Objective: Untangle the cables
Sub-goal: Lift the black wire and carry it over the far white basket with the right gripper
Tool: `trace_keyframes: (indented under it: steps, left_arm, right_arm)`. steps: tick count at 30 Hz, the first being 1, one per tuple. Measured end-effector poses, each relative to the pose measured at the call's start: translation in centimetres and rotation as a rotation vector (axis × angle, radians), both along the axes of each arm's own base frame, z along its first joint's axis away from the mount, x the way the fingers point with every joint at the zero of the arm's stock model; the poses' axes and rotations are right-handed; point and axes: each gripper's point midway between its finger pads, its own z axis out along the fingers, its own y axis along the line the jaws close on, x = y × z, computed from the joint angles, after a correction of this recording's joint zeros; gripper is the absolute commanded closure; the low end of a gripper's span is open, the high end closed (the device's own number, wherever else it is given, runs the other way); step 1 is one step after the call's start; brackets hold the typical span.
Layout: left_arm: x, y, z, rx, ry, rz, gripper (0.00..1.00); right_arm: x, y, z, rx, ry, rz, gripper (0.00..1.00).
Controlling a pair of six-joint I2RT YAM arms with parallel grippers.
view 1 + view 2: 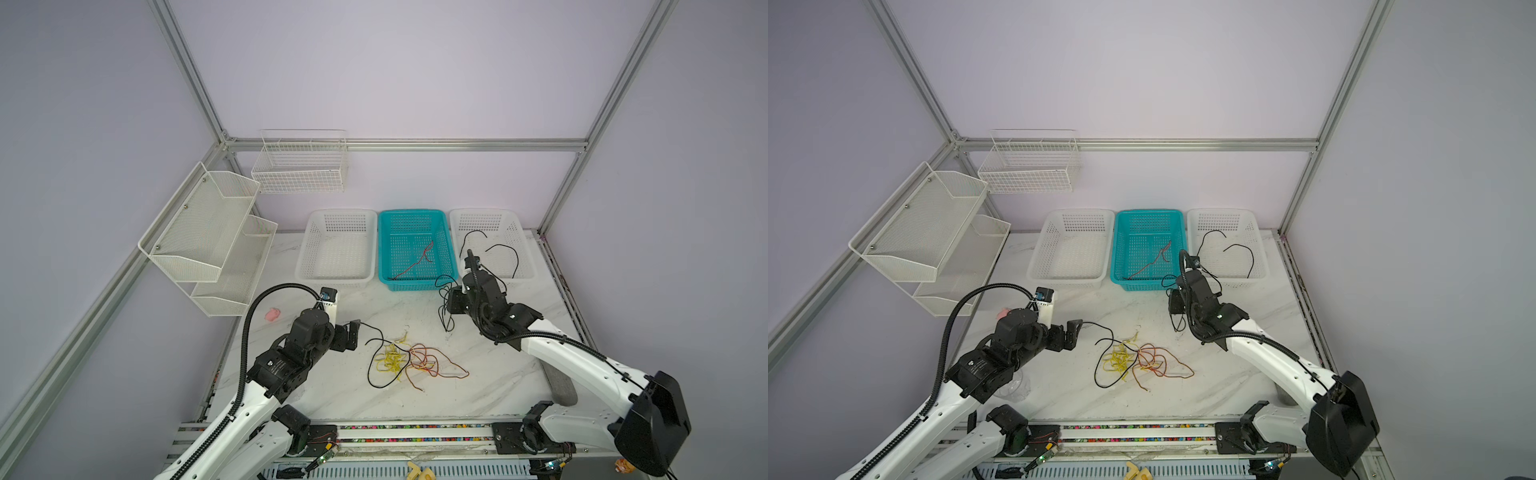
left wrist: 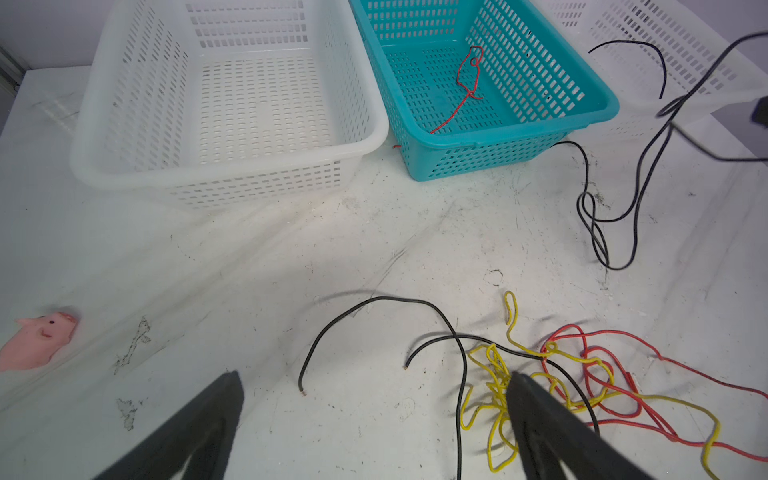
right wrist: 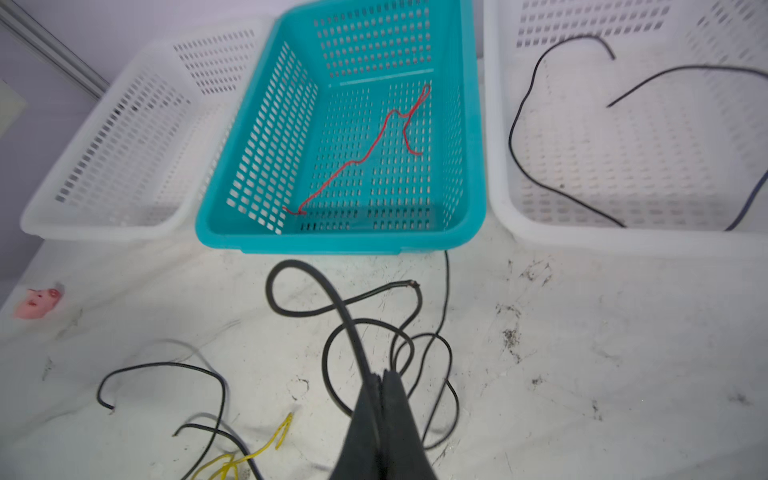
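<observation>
Left gripper (image 2: 374,376): spread wide.
Right gripper (image 3: 380,376): pinching a thin, loopy black cable (image 3: 291,262).
Surface (image 3: 582,332): smooth, white, scuffed.

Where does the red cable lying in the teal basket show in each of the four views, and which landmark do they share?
Top view: red cable lies diagonally on the floor of the teal basket, the middle of three.
Top view: red cable, same diagonal, same basket.
Left wrist: red cable inside the teal basket, its far end looped.
Right wrist: red cable crossing the basket floor.
Shared landmark: the teal basket.
</observation>
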Motion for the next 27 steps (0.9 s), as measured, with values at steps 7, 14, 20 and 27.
trace_keyframes:
  steps: [7, 14, 20, 27]
  left_arm:
    - [0.0, 0.0, 0.0, -0.001, 0.0, -0.001, 0.0]
    - [-0.1, -0.1, 0.0, -0.004, 0.002, -0.007, 0.0]
    - [-0.1, -0.3, 0.0, -0.009, 0.005, -0.015, 0.0]
    - [-0.1, -0.4, -0.1, -0.012, 0.01, -0.022, 0.0]
  right_arm:
    - [-0.6, -1.6, 10.4, 0.07, -0.171, -0.036, 1.0]
    - [-1.1, -2.0, 16.7, 0.124, -0.268, -0.032, 1.0]
    - [-0.9, -1.8, 18.2, 0.124, -0.293, -0.027, 1.0]
    - [1.4, -1.6, 17.3, 0.083, -0.274, -0.08, 1.0]
